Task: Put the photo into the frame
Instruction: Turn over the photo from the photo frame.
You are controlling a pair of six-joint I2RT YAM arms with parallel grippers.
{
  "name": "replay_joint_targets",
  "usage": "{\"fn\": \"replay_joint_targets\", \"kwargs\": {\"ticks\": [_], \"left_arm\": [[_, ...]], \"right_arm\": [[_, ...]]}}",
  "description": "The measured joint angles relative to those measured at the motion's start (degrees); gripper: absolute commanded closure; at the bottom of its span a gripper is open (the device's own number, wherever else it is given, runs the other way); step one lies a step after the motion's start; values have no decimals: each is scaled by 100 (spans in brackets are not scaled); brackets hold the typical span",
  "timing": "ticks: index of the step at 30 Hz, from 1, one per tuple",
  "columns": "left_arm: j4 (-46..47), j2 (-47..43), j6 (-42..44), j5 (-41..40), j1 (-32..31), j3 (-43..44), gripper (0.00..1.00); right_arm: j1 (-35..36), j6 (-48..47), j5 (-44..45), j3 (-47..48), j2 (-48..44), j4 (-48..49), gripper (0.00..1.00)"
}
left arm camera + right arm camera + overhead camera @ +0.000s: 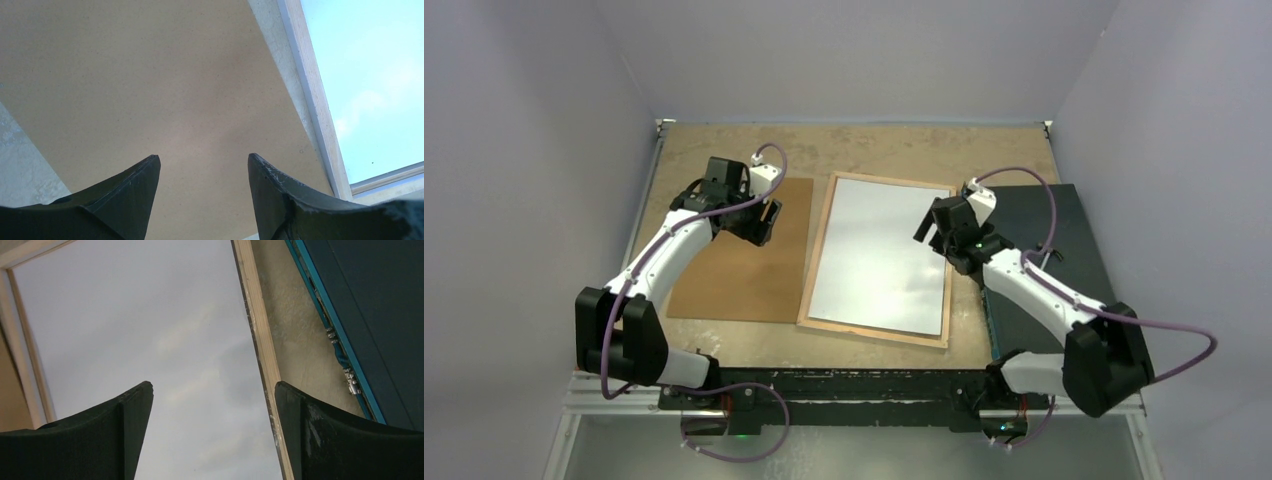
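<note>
The frame [816,255] lies flat in the middle of the table, its light wood rails facing up. Inside the rails lies the photo [879,255], plain white side up, and it fills the opening. My left gripper [764,222] hovers open over a brown backing board [754,260] to the left of the frame. The left wrist view shows nothing between the fingers [140,180], only the board [150,85]. My right gripper [932,232] is open over the frame's right rail [260,340]. It straddles that rail and the photo's edge [150,325] and holds nothing.
A dark mat [1064,230] with a teal edge [340,355] lies right of the frame, under the right arm. A narrow strip of bare tabletop [305,350] separates the mat from the frame. Grey walls close in the table on three sides.
</note>
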Motion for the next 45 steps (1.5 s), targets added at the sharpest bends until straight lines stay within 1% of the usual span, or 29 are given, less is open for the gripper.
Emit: {"fn": "replay_joint_targets", "kwargs": {"ticks": [8,13,18,28,33,39,45], "left_arm": [[2,7,-4,24,0,0,38],[61,85,-11,68,-2,-31,43],[223,238,-57,149,-66,-164,47],[557,979,-190,422,-610,-214,47],[651,1266,-179,564,-647,-214,48],[855,1488,-142,669,-702,-170,49],[1102,1810,-142,767,-730,-103,52]], "right_arm": [[-396,-330,31,688,1425,221,12],[-505,-444,-120,861,1891,442,14],[-535,-442,-278,861,2079,575,15],[-616,-439,-481,859,2363,848,17],[-750,-431,-588,859,2433,1054,18],[-859,-437,-686,1078,2732,1268,21],[-868,-433,-885,1152,2894,1412,23]]}}
